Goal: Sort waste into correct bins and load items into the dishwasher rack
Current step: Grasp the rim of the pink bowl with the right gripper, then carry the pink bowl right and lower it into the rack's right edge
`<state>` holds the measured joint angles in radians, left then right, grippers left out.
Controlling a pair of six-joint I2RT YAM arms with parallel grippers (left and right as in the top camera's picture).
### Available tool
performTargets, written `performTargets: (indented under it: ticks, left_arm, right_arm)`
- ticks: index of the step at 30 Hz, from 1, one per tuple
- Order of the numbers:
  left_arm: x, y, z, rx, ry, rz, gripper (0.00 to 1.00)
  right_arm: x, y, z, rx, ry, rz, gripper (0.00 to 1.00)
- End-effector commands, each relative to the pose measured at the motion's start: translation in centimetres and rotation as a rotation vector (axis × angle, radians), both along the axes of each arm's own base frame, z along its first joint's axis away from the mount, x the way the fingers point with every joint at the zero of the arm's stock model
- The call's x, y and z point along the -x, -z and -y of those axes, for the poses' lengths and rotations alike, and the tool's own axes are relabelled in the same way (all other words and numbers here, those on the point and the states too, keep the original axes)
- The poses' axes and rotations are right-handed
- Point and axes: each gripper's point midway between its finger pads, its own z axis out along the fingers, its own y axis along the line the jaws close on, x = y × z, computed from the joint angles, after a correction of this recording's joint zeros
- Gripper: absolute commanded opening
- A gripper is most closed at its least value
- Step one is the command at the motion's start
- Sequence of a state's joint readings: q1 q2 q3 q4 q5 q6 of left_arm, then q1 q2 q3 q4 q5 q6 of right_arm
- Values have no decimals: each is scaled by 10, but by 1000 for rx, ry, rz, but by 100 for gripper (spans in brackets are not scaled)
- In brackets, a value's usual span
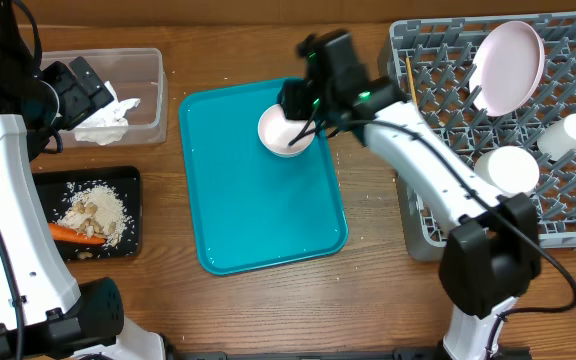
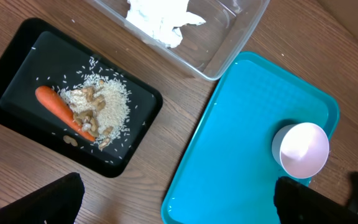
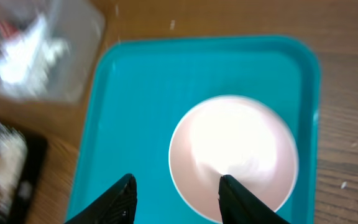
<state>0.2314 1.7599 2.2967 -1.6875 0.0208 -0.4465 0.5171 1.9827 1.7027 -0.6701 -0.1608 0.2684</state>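
Observation:
A pinkish-white bowl (image 1: 280,132) sits on the teal tray (image 1: 258,200), also in the right wrist view (image 3: 235,155) and the left wrist view (image 2: 301,149). My right gripper (image 3: 178,190) is open, one finger over the bowl's inside, the other outside its left rim. My left gripper (image 2: 179,205) is open and empty, above the table. The black tray (image 1: 128,185) holds a carrot (image 1: 73,235) and rice (image 1: 103,208). The clear tub (image 1: 148,62) holds white tissue (image 1: 106,118). The grey rack (image 1: 438,90) holds a plate (image 1: 513,65), a bowl (image 1: 510,170), a cup (image 1: 566,136) and a chopstick (image 1: 410,78).
The teal tray lies mid-table between the bins on the left and the rack on the right. The black tray shows in the left wrist view (image 2: 17,50) with the tub (image 2: 229,43) behind it. Bare wood lies along the front edge.

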Motion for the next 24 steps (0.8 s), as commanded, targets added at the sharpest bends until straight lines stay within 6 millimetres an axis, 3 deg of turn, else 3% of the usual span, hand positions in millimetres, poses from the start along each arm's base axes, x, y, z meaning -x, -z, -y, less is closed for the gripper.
performTargets:
  ticks: [1, 5, 10, 20, 24]
  left_arm:
    - [1, 0, -3, -4, -17, -3, 100]
    - [1, 0, -3, -4, -17, -3, 100]
    - [1, 0, -3, -4, -17, -3, 100]
    - [1, 0, -3, -4, -17, -3, 100]
    - [1, 0, -3, -4, -17, -3, 100]
  right_arm:
    - [9, 44, -9, 184, -138, 21, 45]
    - [25, 75, -30, 245, -250, 5, 45]
    - [28, 95, -35, 271, -263, -16, 46]
    - [29, 123, -35, 302, -290, -42, 45]
    - [26, 120, -35, 298, -285, -33, 35]
